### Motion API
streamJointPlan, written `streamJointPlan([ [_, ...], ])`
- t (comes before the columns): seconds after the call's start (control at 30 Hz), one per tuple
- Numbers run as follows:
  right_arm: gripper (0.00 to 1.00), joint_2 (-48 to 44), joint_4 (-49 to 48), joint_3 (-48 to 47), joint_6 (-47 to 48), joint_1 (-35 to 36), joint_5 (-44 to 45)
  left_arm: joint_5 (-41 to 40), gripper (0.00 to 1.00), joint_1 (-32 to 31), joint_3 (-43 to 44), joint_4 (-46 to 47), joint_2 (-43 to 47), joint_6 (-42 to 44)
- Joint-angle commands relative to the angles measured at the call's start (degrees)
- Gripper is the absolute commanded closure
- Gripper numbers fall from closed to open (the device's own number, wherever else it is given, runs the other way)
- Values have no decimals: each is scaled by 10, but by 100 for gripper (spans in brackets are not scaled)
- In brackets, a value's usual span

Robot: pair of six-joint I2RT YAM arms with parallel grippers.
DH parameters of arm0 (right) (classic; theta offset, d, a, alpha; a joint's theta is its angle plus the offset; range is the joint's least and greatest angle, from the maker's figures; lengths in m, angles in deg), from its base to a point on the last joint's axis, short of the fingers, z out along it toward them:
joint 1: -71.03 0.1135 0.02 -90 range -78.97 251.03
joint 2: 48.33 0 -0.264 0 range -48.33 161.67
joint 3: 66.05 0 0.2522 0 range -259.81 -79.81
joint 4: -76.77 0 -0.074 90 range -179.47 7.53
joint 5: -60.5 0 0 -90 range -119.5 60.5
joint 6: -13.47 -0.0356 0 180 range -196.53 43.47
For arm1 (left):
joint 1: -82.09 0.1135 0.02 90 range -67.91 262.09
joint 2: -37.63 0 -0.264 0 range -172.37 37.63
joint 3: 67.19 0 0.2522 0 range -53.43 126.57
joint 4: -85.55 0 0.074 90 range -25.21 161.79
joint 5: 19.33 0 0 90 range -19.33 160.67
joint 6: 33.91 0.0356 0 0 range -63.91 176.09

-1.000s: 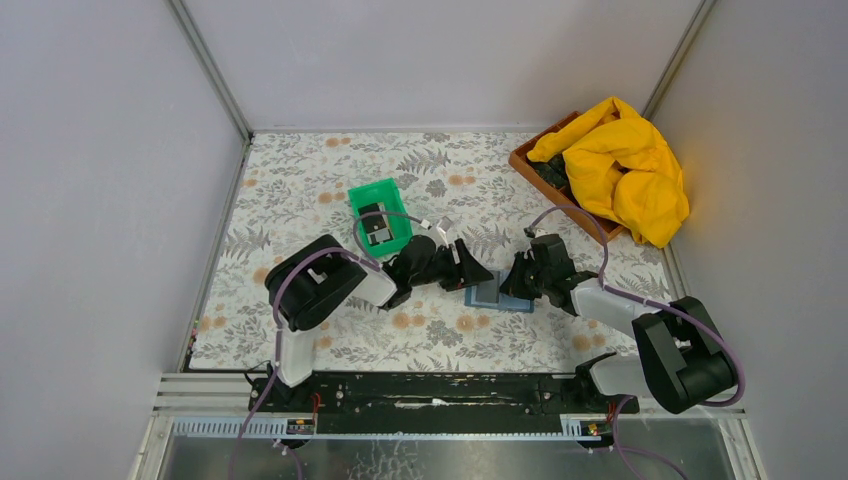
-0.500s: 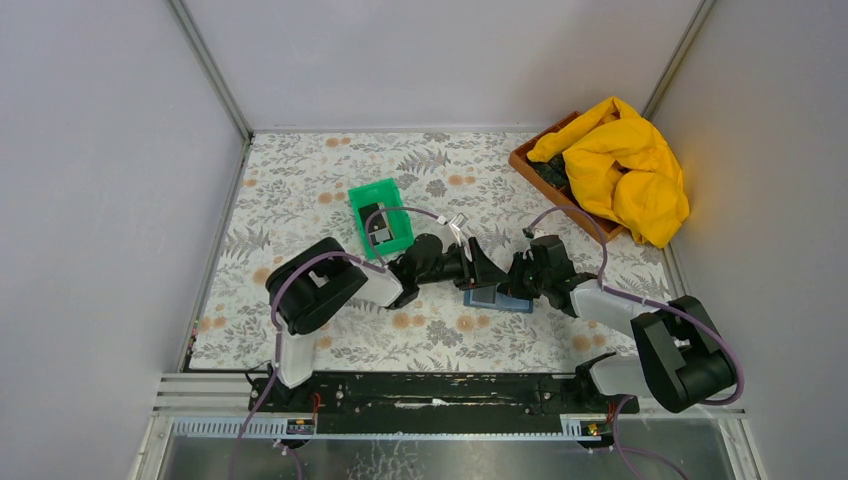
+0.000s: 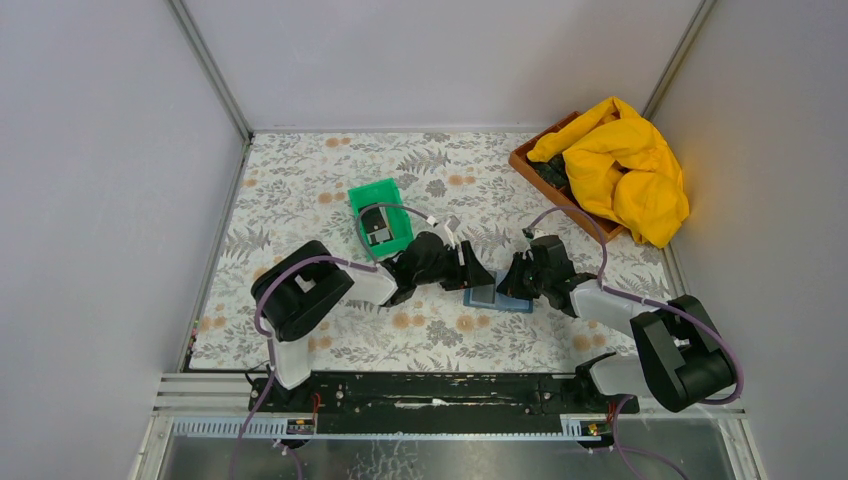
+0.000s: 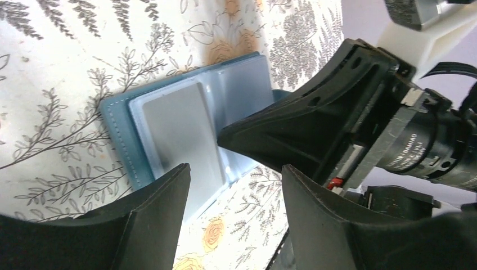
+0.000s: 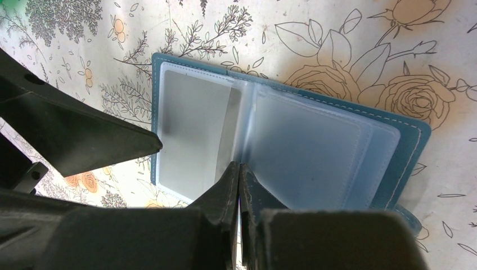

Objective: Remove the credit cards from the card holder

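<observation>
The steel-blue card holder [image 3: 497,297] lies open on the floral table, between both grippers. In the right wrist view the card holder [image 5: 416,140] shows clear sleeves, and a grey credit card [image 5: 194,126] sits in the left sleeve. My right gripper [image 5: 239,167] is shut, its tips resting at the holder's fold. My left gripper [image 4: 236,183] is open and empty, its jaws low over the holder's [image 4: 121,129] near edge, beside the grey card [image 4: 180,121]. Dark credit cards [image 3: 375,226] lie in the green tray.
The green tray [image 3: 362,195] stands left of and behind the holder. A brown box [image 3: 525,160] with a yellow cloth [image 3: 625,165] sits at the back right. Grey walls close in the table on three sides.
My left gripper reached right toward the holder, then drew back slightly left. The right gripper and the holder have stayed in place.
</observation>
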Motion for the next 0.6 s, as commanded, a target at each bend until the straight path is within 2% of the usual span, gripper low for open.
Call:
streamJointPlan([
  [0.0, 96, 10, 8, 8, 0, 4, -4, -29, 32, 0, -3, -36, 13, 31],
  [0.57, 96, 9, 9, 8, 1, 5, -4, -49, 32, -2, 3, -74, 22, 56],
])
